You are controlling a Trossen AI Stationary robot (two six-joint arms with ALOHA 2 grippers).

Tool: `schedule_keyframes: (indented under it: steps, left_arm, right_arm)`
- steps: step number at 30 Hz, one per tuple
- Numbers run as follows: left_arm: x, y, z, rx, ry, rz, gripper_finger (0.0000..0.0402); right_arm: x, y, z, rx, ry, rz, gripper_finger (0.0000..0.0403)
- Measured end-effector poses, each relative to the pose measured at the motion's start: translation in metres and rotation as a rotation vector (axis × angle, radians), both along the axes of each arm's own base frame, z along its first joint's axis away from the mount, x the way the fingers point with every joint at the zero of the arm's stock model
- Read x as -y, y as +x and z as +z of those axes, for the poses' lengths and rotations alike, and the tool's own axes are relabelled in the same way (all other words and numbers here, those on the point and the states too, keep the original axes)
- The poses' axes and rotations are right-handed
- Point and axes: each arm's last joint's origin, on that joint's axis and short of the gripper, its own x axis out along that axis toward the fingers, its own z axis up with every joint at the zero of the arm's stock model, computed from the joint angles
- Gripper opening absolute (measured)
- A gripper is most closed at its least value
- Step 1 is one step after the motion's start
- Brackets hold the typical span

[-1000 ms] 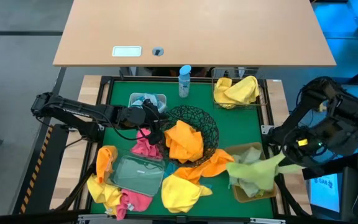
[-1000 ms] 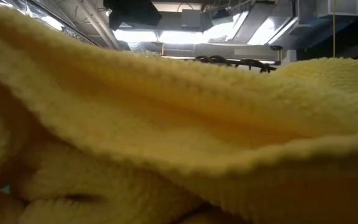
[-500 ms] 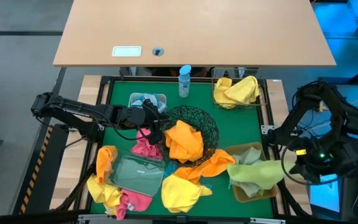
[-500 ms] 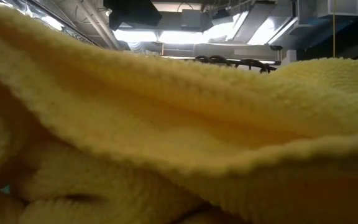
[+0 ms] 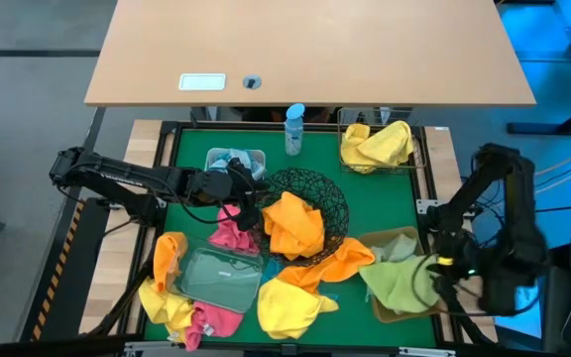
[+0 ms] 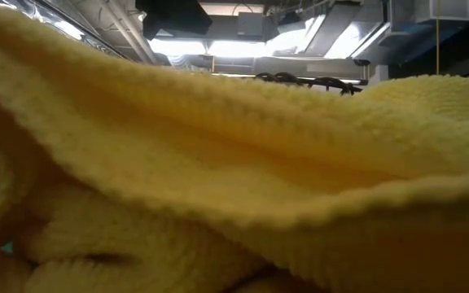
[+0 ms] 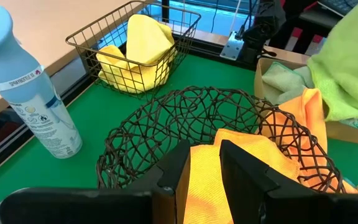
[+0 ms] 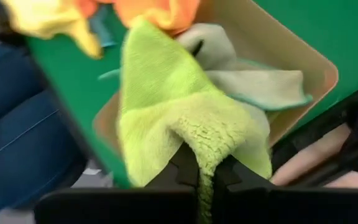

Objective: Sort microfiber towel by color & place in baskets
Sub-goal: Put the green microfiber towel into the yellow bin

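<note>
My right gripper (image 5: 436,270) is at the near right, over the tan bin (image 5: 400,244), and is shut on a lime green towel (image 5: 397,284). Pale green towels (image 8: 263,84) lie in that bin. My left gripper (image 7: 205,169) waits open at the left rim of the black wire bowl (image 5: 317,188). The orange towel (image 5: 295,223) in the bowl shows past its fingers. The square wire basket (image 5: 377,147) at the far right holds yellow towels. A yellow towel (image 6: 234,163) fills the low view. My right gripper pinches a bunched fold (image 8: 207,148) of the lime green towel between its two fingers. The fingers come from above, slanting down. The towel spreads out below them, and its lower part (image 8: 160,81) lies over the pale towels and the tan bin's rim.
A blue-capped bottle (image 5: 294,129) and a white tub (image 5: 234,159) stand at the far edge. A clear tray (image 5: 216,276) lies near left among pink, orange and yellow towels (image 5: 287,307). Another orange towel (image 5: 340,263) lies beside the tan bin. A person's leg (image 8: 17,124) shows beyond the near edge.
My right gripper has come down toward the tan bin and the table's near edge, tipping to point more steeply down and rolling at the wrist. The green towel, earlier stretched out sideways above the bin, now hangs spread out over it.
</note>
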Motion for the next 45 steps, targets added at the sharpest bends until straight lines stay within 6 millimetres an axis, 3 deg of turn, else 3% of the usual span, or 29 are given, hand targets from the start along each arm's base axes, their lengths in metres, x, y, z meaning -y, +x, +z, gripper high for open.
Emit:
schedule_keyframes:
  steps: [5,11,18,24,29,45]
  left_arm:
    - [0.000,0.000,0.000,0.000,0.000,0.000,0.0084]
    - [0.000,0.000,0.000,0.000,0.000,0.000,0.0084]
    - [0.000,0.000,0.000,0.000,0.000,0.000,0.0084]
    - [0.000,0.000,0.000,-0.001,0.000,0.000,0.0084]
    - [0.000,0.000,0.000,-0.001,0.000,0.000,0.0084]
    - [0.000,0.000,0.000,-0.001,0.000,0.000,0.0084]
  right_arm:
    - [-0.006,0.020,-0.048,0.002,-0.008,-0.051,0.0002]
    - [-0.009,0.050,-0.096,0.068,0.058,0.019,0.0002]
    - [0.013,0.074,-0.138,0.083,0.024,0.004,0.0002]
    - [0.036,0.075,-0.167,-0.128,0.072,-0.055,0.0002]
    - [0.050,0.074,-0.182,-0.218,0.093,-0.129,0.0002]
    - [0.054,0.077,-0.183,-0.221,0.099,-0.155,0.0007]
